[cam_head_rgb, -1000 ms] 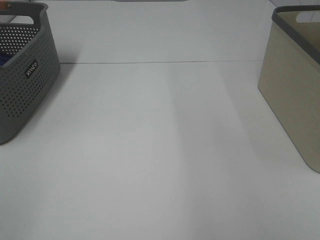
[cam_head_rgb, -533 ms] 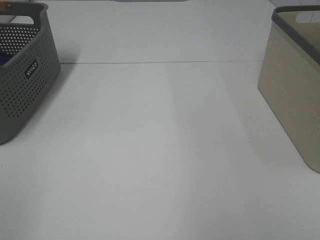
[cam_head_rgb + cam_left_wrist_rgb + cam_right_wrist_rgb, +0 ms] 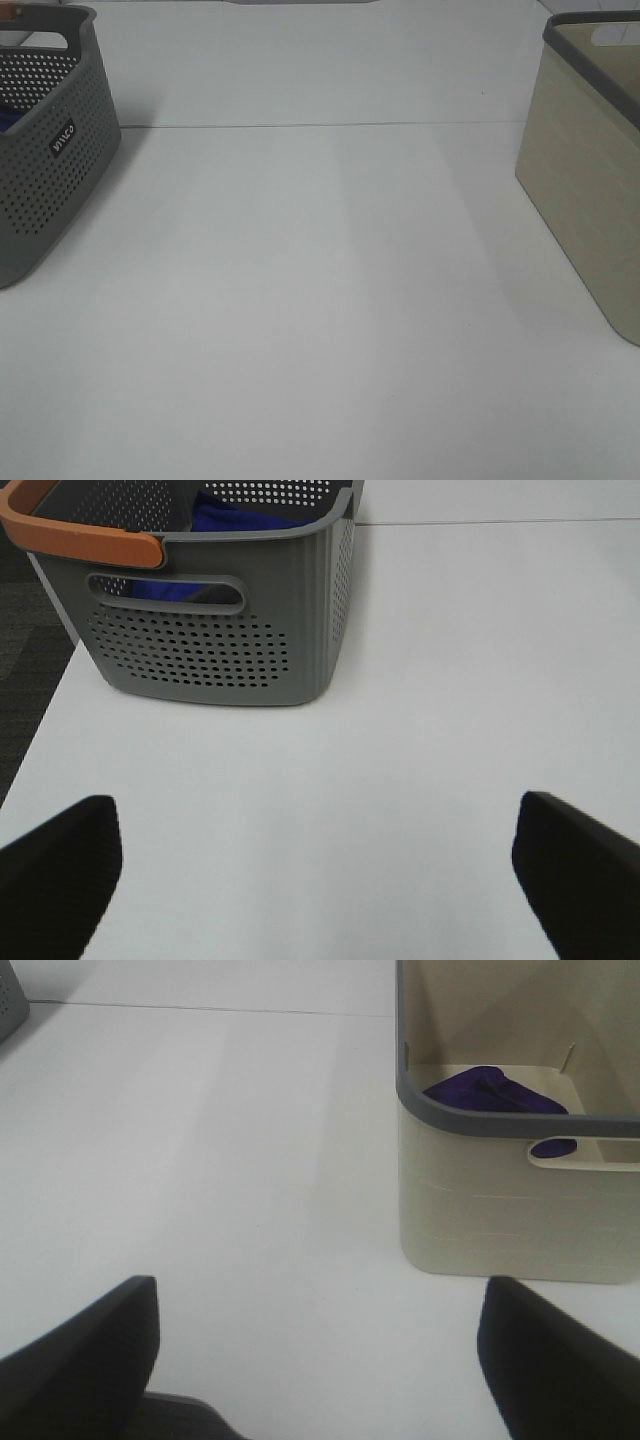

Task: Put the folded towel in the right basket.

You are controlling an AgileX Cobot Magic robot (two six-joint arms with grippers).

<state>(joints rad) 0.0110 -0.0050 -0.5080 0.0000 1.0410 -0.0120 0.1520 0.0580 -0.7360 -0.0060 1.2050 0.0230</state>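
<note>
From the high camera, neither of my grippers shows. The white, smooth tabletop (image 3: pixel 320 300) has a thin seam line running across it toward the far side. At its left edge stands the dark grey perforated plastic basket (image 3: pixel 45 150), with a small label on its wall and a handle cut-out near the rim. At the right edge stands the beige smooth-walled plastic basket with a dark grey rim (image 3: pixel 585 170). The broad stretch of table between the two baskets is bare.

In my left wrist view, my left gripper (image 3: pixel 320 870) hangs with its two black fingers spread wide, nothing between them. Ahead of it sits the grey perforated basket (image 3: pixel 220 630), well apart from the fingers, near the table's left edge. It has an orange handle band (image 3: pixel 75 535) along one rim and blue cloth (image 3: pixel 240 515) inside, partly seen through the slot.

In my right wrist view, my right gripper (image 3: pixel 320 1360) is also spread wide and empty, its dark fingers at either side. Ahead and to one side stands the beige basket (image 3: pixel 510 1210), rounded at the corners, with faint horizontal ridges on its wall. The folded purple-blue towel (image 3: pixel 495 1092) lies on that basket's floor, against the near wall, a bit of it showing through the handle slot. It is apart from my fingers.
</note>
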